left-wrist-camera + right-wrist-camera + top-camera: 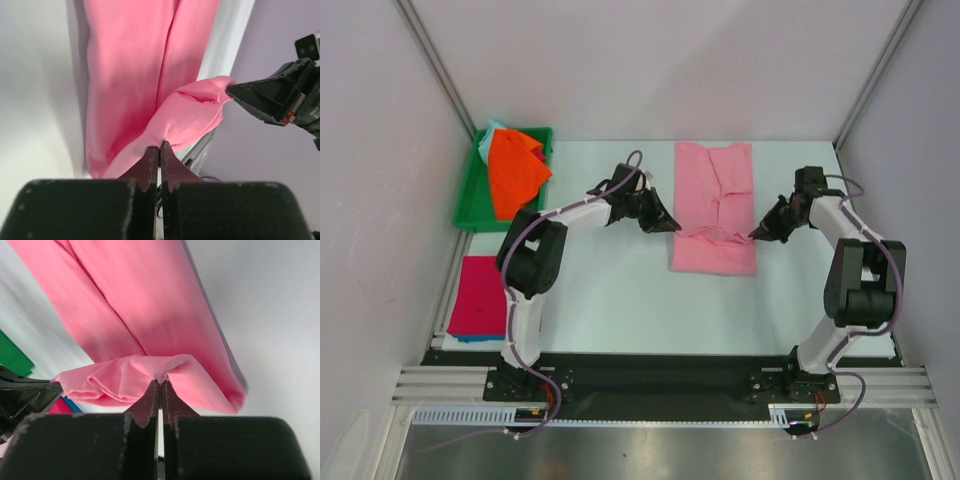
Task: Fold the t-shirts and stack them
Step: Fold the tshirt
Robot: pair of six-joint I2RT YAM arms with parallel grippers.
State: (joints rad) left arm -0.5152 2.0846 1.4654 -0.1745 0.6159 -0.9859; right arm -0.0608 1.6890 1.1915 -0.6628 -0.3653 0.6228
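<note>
table (pixel 610 300): left gripper (pixel 672 226), right gripper (pixel 755 235) clamp pink shirt (pixel 715 190); orange shirt (pixel 515 170) in tray (pixel 467 200).

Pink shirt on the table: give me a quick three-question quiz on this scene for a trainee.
1. True or false: the left hand and the right hand are each shut on the pink t-shirt.
2. The orange t-shirt lies: A) in the green tray; B) on the pink t-shirt; C) under the right arm.
3. Fill in: the magenta-red t-shirt lies beside the ___ arm's base.
Key: 1 true; 2 A; 3 left.
</note>
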